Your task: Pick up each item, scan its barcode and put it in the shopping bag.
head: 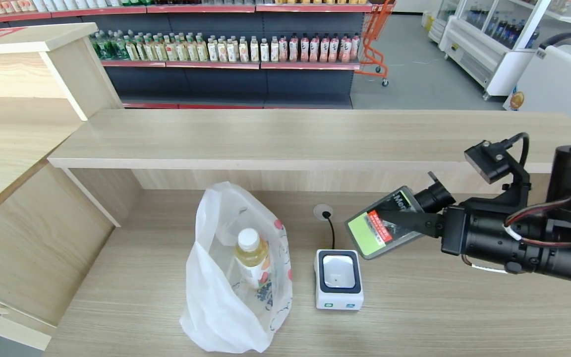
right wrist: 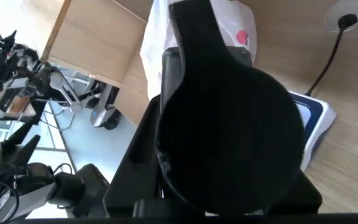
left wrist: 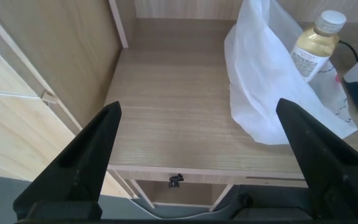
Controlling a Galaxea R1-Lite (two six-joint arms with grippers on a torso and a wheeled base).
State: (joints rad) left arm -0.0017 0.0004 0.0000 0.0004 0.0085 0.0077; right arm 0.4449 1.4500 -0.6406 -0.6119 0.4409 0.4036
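shopping bag white | bottle yellow | scanner white, navy | packet grey, green-red label

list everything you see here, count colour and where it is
shopping bag: 1, white translucent, standing open on the counter
drink bottle: 1, yellow with white cap, upright inside the shopping bag
barcode scanner: 1, white with dark frame, on the counter right of the bag
cable: 1, black, from the scanner to a hole in the counter
packet: 1, grey with green and red label, held up beside the scanner
counter: 1, light wood
shelf bottles: many, mixed colours, store shelf behind
trolley: 1, orange, at the shelf's end
left gripper: 1, black, open, left of the bag
right gripper: 1, black, shut on the packet
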